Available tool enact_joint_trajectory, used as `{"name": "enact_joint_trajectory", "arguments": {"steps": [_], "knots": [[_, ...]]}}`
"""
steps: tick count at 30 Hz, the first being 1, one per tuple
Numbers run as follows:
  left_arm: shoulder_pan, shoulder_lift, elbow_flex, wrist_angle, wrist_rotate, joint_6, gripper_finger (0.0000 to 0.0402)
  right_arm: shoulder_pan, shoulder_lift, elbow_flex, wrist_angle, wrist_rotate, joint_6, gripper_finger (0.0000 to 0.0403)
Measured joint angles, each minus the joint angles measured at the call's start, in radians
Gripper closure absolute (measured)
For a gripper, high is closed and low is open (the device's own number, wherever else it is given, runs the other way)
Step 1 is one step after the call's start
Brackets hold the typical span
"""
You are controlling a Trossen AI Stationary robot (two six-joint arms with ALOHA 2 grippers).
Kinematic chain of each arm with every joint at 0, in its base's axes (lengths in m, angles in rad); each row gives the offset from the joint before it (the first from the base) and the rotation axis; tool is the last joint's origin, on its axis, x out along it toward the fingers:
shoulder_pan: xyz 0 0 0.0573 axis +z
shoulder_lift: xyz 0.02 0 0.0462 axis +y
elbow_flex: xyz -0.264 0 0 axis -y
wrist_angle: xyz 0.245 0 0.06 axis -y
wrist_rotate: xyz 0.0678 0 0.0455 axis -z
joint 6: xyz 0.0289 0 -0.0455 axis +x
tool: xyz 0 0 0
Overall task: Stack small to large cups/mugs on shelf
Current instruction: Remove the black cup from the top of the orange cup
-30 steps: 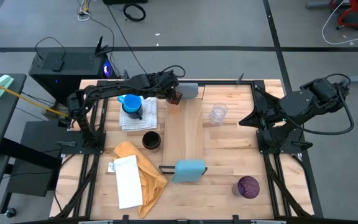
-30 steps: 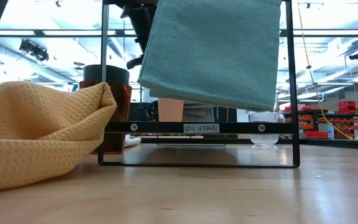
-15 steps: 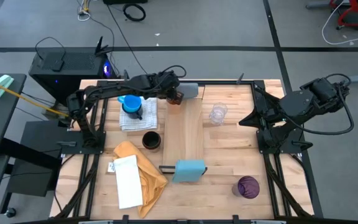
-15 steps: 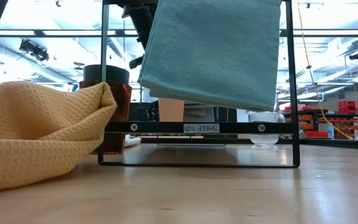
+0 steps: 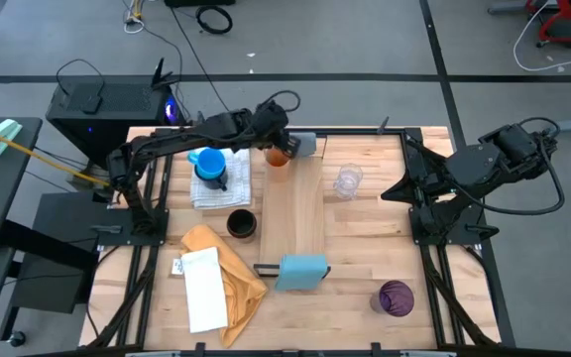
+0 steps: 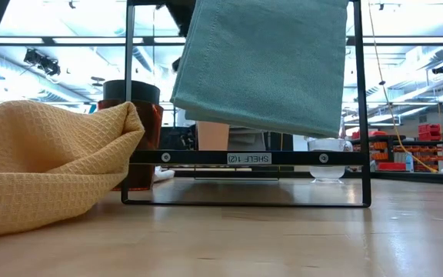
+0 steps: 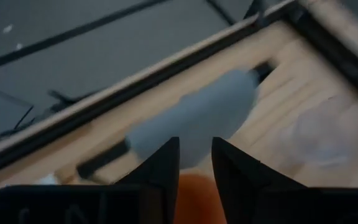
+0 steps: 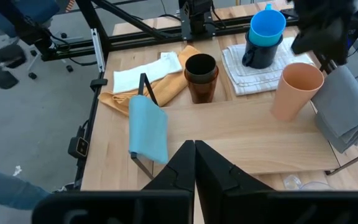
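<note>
The shelf, a long pale plank, runs near to far down the table's middle, a grey cloth block at its far end and a light blue cloth block at its near end, the stretch between them bare. An orange cup stands upright on the shelf's far left corner, just beside the grey block. The left gripper hangs right above that cup at the table's far edge; the left wrist view shows its fingers parted with a narrow gap and the cup's rim below them, so released, not gripping. On the left a bright blue mug sits nested in a navy mug on a white towel; nearer, a black cup sits in an amber cup just off the shelf's left edge. A yellow cloth and a white one lie near left. Right of the shelf a clear glass stands far, a purple cup near right, open tabletop between. The right gripper is clenched with nothing in it, parked high over the table's right part.
</note>
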Motion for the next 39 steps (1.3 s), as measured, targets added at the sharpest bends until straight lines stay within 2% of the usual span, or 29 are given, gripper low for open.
{"name": "enact_joint_trajectory", "arguments": {"steps": [4,9,16,19,23,26,30,39], "knots": [[-0.046,0.000,0.086,-0.002,0.045,0.031,0.0299,0.000,0.000,0.000,0.000,0.000,0.000,0.0391],[-0.200,0.000,0.187,-0.042,0.061,0.079,0.0299,0.000,0.000,0.000,-0.001,0.000,-0.003,0.0390],[-0.449,0.000,0.218,-0.058,-0.089,0.036,0.0309,0.000,0.000,0.000,-0.002,0.012,-0.029,0.0390],[-0.509,0.000,0.219,-0.196,-0.162,-0.054,0.0313,0.000,0.000,0.000,-0.001,0.012,-0.030,0.0389],[-0.546,0.000,0.219,-0.470,-0.190,-0.228,0.0316,0.000,0.000,0.000,-0.001,0.012,-0.030,0.0391],[-0.571,0.000,0.218,-0.581,-0.250,-0.314,0.0316,0.000,0.000,0.000,-0.001,0.012,-0.036,0.0391],[-0.587,-0.018,0.218,-0.593,-0.265,-0.385,0.0308,0.000,0.000,0.000,0.000,0.012,-0.037,0.0389],[-0.606,-0.030,0.218,-0.542,-0.297,-0.389,0.0303,0.000,0.000,0.000,0.000,0.011,-0.037,0.0389]]}}
